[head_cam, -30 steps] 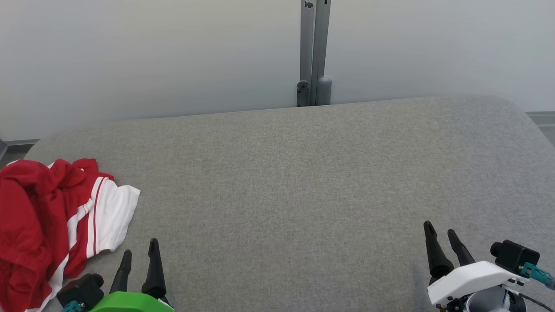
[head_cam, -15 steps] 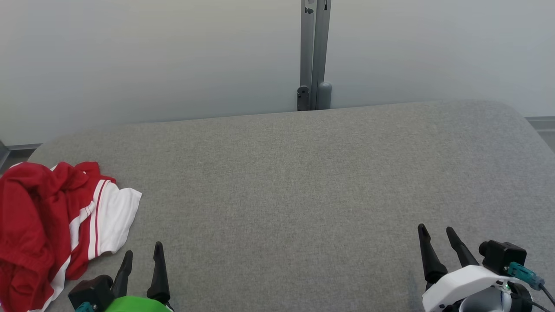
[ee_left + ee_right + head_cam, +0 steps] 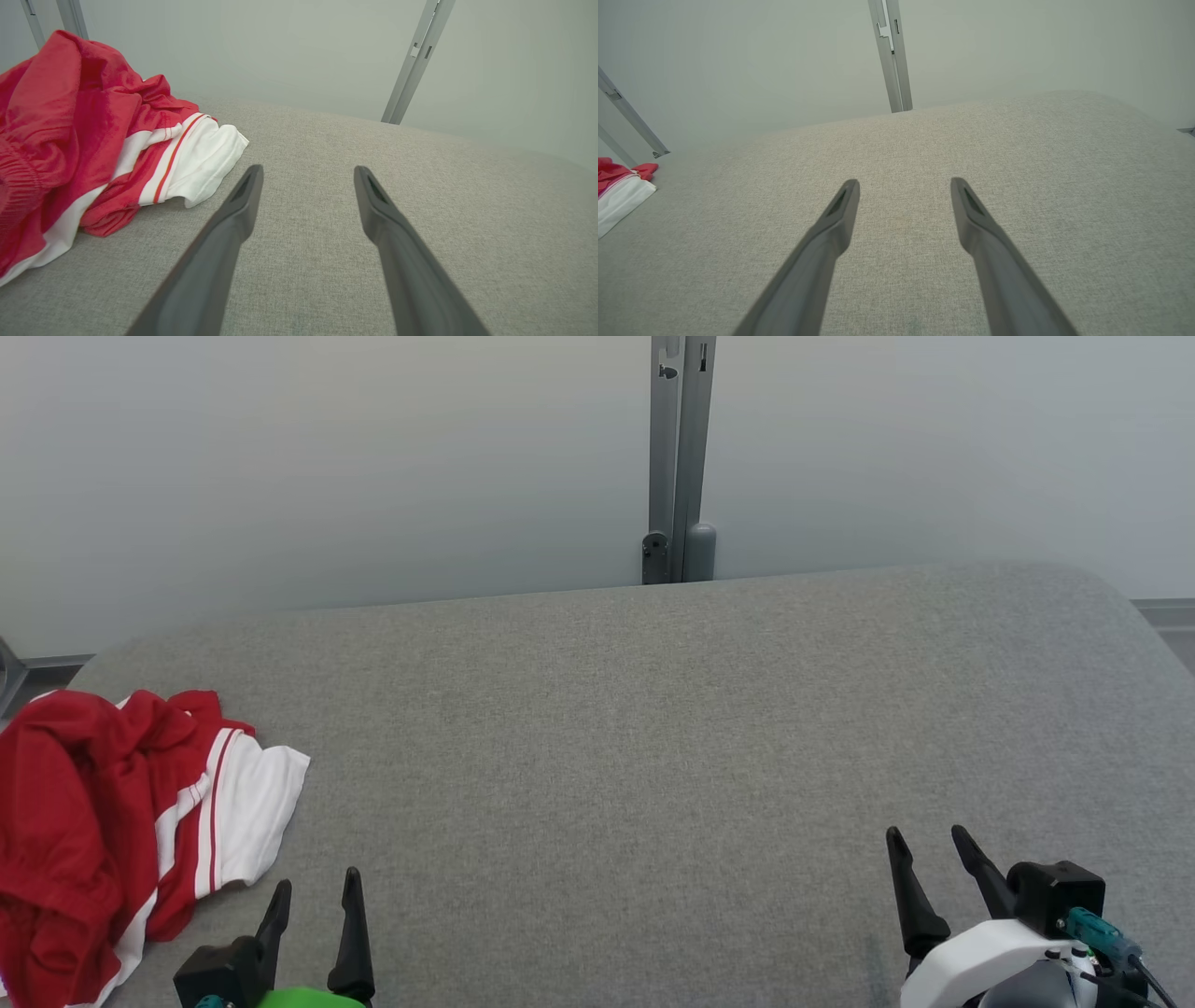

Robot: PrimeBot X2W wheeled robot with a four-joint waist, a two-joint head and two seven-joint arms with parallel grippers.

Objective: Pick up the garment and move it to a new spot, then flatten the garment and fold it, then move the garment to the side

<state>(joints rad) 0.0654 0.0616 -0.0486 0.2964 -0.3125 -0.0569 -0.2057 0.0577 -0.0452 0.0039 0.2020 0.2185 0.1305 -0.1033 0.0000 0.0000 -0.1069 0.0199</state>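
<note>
The garment (image 3: 112, 821) is a crumpled red piece with white panels and stripes, lying at the left edge of the grey table (image 3: 653, 728). It bulks large at the left of the left wrist view, garment (image 3: 84, 135), and peeks in at the far left of the right wrist view, garment (image 3: 619, 191). My left gripper (image 3: 316, 894) hovers open at the lower left, just right of the garment's white hem and apart from it; its fingers (image 3: 243, 200) are empty. Far from the cloth, my right gripper (image 3: 929, 845) stands open at the lower right with nothing between its fingers (image 3: 843, 205).
A pale wall runs behind the table, with a grey metal post (image 3: 680, 457) standing at the middle of the back edge. The table's corners are rounded, and a strip of floor (image 3: 1167, 616) shows at the far right. Grey fabric stretches between the two grippers.
The whole scene has slid down in the head view, so the camera has tilted. Both grippers sit lower in the picture, the right one also a little further left. The garment lies unchanged.
</note>
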